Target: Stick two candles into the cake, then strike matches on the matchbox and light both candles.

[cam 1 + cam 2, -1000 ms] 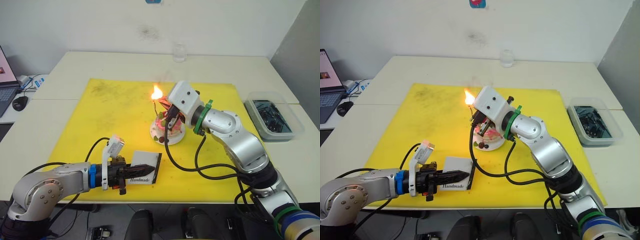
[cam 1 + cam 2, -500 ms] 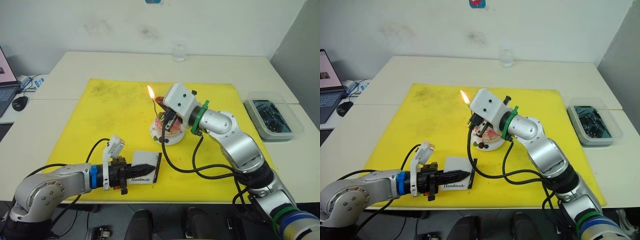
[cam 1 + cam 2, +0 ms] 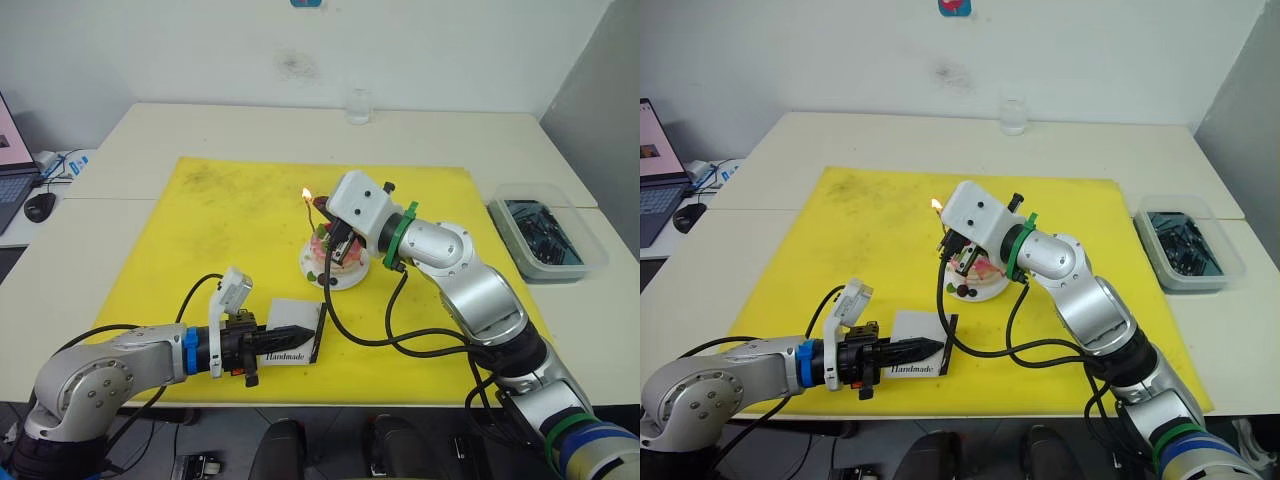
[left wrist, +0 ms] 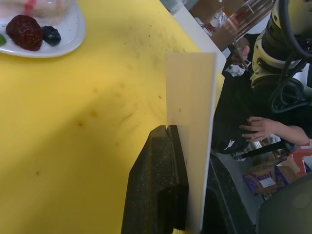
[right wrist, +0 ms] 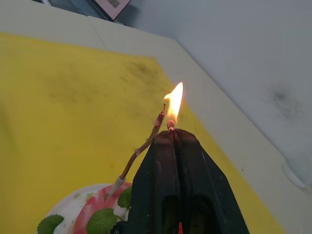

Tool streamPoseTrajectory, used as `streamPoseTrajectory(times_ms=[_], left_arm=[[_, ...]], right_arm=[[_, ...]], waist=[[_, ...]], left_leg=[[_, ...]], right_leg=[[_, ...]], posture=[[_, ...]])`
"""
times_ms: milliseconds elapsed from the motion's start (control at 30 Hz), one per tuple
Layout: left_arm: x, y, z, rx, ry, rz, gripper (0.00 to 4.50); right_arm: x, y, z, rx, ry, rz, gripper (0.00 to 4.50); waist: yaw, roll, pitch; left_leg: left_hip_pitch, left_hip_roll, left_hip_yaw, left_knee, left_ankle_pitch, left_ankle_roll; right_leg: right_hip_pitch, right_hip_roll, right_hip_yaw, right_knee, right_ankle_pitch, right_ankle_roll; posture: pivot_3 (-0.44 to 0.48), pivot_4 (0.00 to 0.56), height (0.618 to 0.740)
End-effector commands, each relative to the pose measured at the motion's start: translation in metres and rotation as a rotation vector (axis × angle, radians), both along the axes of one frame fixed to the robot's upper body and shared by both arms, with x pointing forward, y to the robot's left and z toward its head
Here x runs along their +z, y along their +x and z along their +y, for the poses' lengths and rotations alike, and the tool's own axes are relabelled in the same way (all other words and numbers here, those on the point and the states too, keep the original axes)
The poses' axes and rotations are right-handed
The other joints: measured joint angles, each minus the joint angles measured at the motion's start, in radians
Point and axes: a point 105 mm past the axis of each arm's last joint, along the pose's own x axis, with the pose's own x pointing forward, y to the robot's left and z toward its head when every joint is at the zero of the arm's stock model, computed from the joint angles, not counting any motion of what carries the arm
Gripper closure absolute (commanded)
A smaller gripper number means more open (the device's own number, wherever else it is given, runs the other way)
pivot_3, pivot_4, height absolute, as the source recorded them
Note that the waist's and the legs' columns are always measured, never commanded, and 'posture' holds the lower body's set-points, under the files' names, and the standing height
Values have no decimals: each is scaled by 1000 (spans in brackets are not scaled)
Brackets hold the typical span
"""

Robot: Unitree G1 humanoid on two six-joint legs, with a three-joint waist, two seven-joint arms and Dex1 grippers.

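flame shrinking at the candle tip

the thin, curved reddish candle [image 5: 146,142] stands in the pink-and-white cake [image 3: 334,258] mid-mat; its flame [image 5: 174,101], big a second ago, is now small, so lighting looks nearly done. right gripper [image 5: 173,132] is clamped on a burning match at the wick. left gripper [image 4: 168,146] pinches the flat white matchbox [image 3: 296,338] near the yellow mat's [image 3: 200,240] front edge.

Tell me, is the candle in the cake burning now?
Burning: a flame sits at the candle tip, beside the right gripper over the cake.
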Motion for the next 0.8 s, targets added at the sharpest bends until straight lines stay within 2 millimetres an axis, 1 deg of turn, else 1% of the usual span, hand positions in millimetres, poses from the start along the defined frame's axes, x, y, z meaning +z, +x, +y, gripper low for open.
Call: streamPoseTrajectory(times_ms=[33, 533, 800], left_arm=[[6, 0, -3, -9, -3, -35, 4500], [5, 1, -3, -11, -4, -36, 4500], [5, 1, -4, -13, -5, -36, 4500]], right_arm=[[9, -4, 3, 19, 11, -34, 4481], [9, -5, 3, 19, 15, -33, 4481], [9, -4, -1, 5, 22, -34, 4481]], waist=[[0, 0, 0], [0, 0, 0], [0, 0, 0]], left_leg=[[0, 0, 0, 0, 0, 0], [0, 0, 0, 0, 0, 0], [0, 0, 0, 0, 0, 0]], right_leg=[[0, 0, 0, 0, 0, 0], [0, 0, 0, 0, 0, 0], [0, 0, 0, 0, 0, 0]], posture=[[0, 150, 740], [0, 150, 740], [0, 150, 740]])
